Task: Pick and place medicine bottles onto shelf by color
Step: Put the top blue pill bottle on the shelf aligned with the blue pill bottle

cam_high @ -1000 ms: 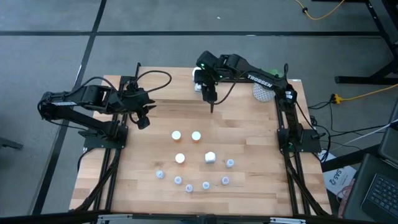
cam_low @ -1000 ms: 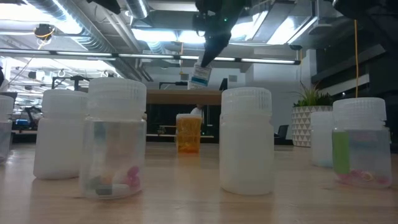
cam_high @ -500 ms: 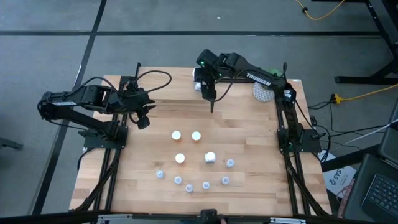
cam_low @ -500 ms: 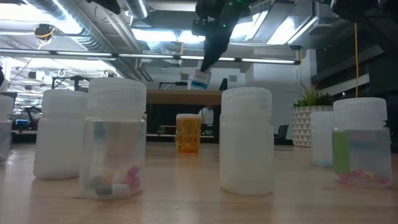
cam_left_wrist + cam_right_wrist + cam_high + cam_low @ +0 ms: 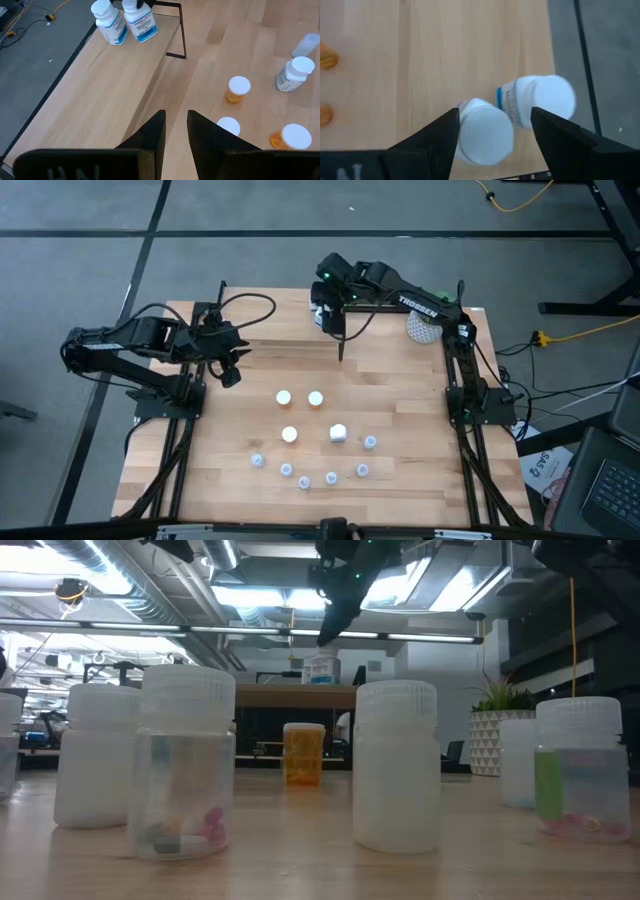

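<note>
The shelf [image 5: 270, 695] stands at the table's far edge. On its top stand two white medicine bottles [image 5: 111, 22] [image 5: 141, 21]. My right gripper [image 5: 495, 132] is open above the shelf, its fingers on either side of one white bottle [image 5: 485, 131], which stands upright [image 5: 321, 668]; the other white bottle [image 5: 540, 102] stands just beside it. My left gripper [image 5: 175, 127] waits, slightly open and empty, over the table's left part [image 5: 228, 370]. Orange bottles [image 5: 290, 434], a white bottle [image 5: 338, 433] and pale-blue vials [image 5: 331, 478] stand on the table's near half. My right gripper comes at the white bottle from above, pointing down, with the bottle's cap [image 5: 470, 120] close against one finger [image 5: 442, 132] and a clear gap to the other finger. I cannot tell whether that finger touches the cap. The bottle stands upright on the shelf.
A white patterned pot with a plant [image 5: 420, 328] stands at the far right of the table, right of the shelf. Several bottles fill the low view's foreground [image 5: 395, 765]. Bare tabletop lies between the shelf and the bottle group [image 5: 330, 370].
My right gripper has moved a little toward the table's far edge over the shelf. The white bottle, which hung tilted below its fingers, now stands upright on the shelf top.
</note>
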You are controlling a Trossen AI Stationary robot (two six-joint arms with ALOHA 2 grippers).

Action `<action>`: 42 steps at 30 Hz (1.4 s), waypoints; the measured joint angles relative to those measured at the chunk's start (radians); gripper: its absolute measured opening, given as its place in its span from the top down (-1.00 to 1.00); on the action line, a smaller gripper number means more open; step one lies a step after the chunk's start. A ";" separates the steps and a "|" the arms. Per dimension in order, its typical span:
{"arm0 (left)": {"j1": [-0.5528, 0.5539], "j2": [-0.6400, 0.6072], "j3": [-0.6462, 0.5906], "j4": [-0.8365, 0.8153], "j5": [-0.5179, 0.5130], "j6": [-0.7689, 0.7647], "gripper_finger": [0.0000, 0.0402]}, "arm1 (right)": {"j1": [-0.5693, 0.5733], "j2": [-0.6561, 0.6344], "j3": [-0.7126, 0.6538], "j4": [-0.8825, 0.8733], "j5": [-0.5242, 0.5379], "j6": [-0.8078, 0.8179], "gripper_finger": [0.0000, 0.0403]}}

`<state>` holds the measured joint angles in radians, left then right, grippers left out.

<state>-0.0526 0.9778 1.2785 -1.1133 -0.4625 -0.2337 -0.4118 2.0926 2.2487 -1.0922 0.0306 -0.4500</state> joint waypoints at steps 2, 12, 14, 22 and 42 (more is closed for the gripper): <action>0.000 0.000 0.000 0.000 0.000 0.000 0.64 | 0.008 0.000 0.027 -0.045 0.003 0.001 -0.24; 0.000 0.000 0.000 0.000 0.000 0.000 0.64 | 0.043 0.000 0.083 -0.259 0.002 0.139 -0.21; 0.000 0.000 0.000 0.000 0.000 0.000 0.64 | 0.043 0.000 0.083 -0.289 0.002 0.164 -0.16; 0.000 0.000 0.000 0.000 0.000 0.000 0.64 | 0.043 0.007 0.073 -0.269 0.002 0.183 0.24; 0.000 0.000 0.000 0.000 0.000 0.000 0.64 | 0.014 0.014 -0.062 -0.084 0.126 0.176 0.54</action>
<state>-0.0528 0.9779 1.2785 -1.1137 -0.4629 -0.2337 -0.3976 2.1067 2.1864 -1.1758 0.1563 -0.2737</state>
